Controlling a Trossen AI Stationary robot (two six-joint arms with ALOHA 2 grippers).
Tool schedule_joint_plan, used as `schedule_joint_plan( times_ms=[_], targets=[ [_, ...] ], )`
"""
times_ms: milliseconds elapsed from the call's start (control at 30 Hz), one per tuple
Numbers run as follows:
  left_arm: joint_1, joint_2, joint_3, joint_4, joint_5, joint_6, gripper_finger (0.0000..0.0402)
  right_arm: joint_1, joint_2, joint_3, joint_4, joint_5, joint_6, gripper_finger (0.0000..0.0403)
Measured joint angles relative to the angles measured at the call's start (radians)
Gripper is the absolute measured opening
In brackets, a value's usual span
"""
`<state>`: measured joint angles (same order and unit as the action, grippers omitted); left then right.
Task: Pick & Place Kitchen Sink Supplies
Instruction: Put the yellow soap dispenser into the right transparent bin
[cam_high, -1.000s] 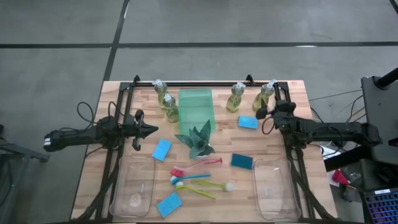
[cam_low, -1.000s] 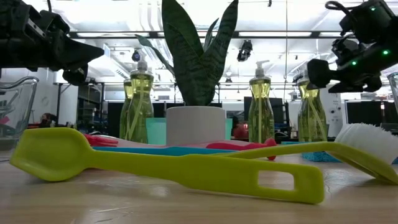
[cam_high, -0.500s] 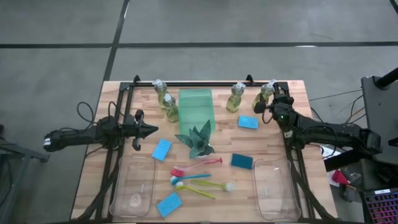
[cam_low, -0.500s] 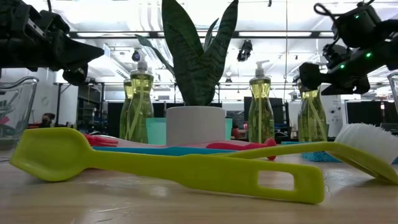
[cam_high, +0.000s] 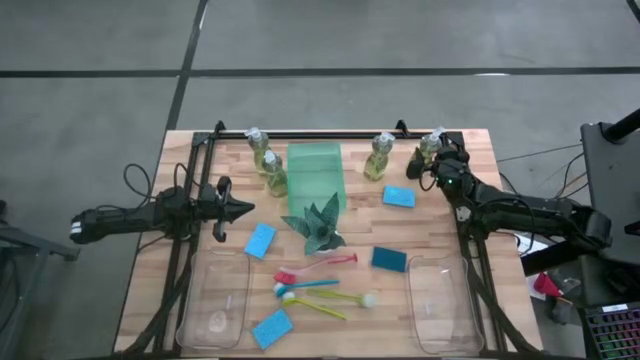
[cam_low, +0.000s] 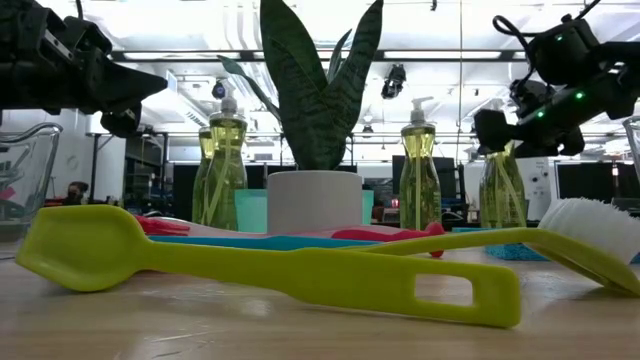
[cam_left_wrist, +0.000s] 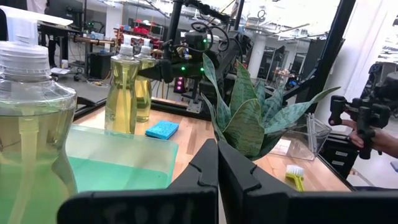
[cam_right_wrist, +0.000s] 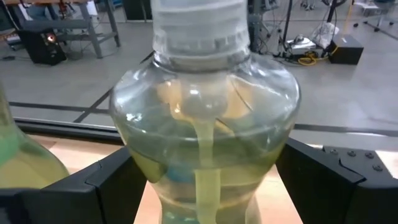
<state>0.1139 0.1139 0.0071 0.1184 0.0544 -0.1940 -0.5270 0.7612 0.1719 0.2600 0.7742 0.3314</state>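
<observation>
Fingers of the right gripper (cam_high: 434, 160) stand spread wide on either side of the soap bottle (cam_high: 427, 153) at the far right corner of the table (cam_high: 440, 240), seen from above; whether they press it cannot be told. A blue sponge (cam_high: 398, 196) lies just beside this gripper toward the table's middle, and a second bottle (cam_high: 377, 157) stands a little farther that way. The left gripper (cam_high: 245, 209) hangs clenched and empty over the left side, with another sponge (cam_high: 260, 240) just ahead of its tip. From table height, the right gripper (cam_low: 500, 128) sits level with the bottle's neck; the bottle (cam_low: 500, 185) stands upright, long axis vertical, cap up. A yellow brush (cam_low: 300, 270) lies flat across the foreground. The left wrist camera shows its own fingers (cam_left_wrist: 202, 171) pressed together, pointing toward the plant (cam_left_wrist: 249, 118), with a green tray (cam_left_wrist: 118, 162) to one side. The right wrist camera shows the upright bottle (cam_right_wrist: 202, 130) filling the gap between its two dark fingers (cam_right_wrist: 106, 180), close to both.
</observation>
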Motion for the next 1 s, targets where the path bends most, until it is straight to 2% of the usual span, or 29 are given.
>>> schedule_joint_plan(
  times_ms=[300, 533, 667, 1000],
  targets=[
    [0.000, 0.000, 0.000, 0.000, 0.000, 0.000, 0.0000, 0.000, 0.000, 0.001, 0.031, 0.003, -0.038, 0.0318],
    [0.000, 0.000, 0.000, 0.000, 0.000, 0.000, 0.0000, 0.000, 0.000, 0.001, 0.032, 0.003, -0.055, 0.0254],
    [0.000, 0.000, 0.000, 0.000, 0.000, 0.000, 0.0000, 0.000, -0.001, 0.001, 0.033, 0.003, -0.056, 0.0230],
    [0.000, 0.000, 0.000, 0.000, 0.000, 0.000, 0.0000, 0.020, -0.062, 0.001, 0.032, -0.023, -0.080, 0.0223]
  ],
)
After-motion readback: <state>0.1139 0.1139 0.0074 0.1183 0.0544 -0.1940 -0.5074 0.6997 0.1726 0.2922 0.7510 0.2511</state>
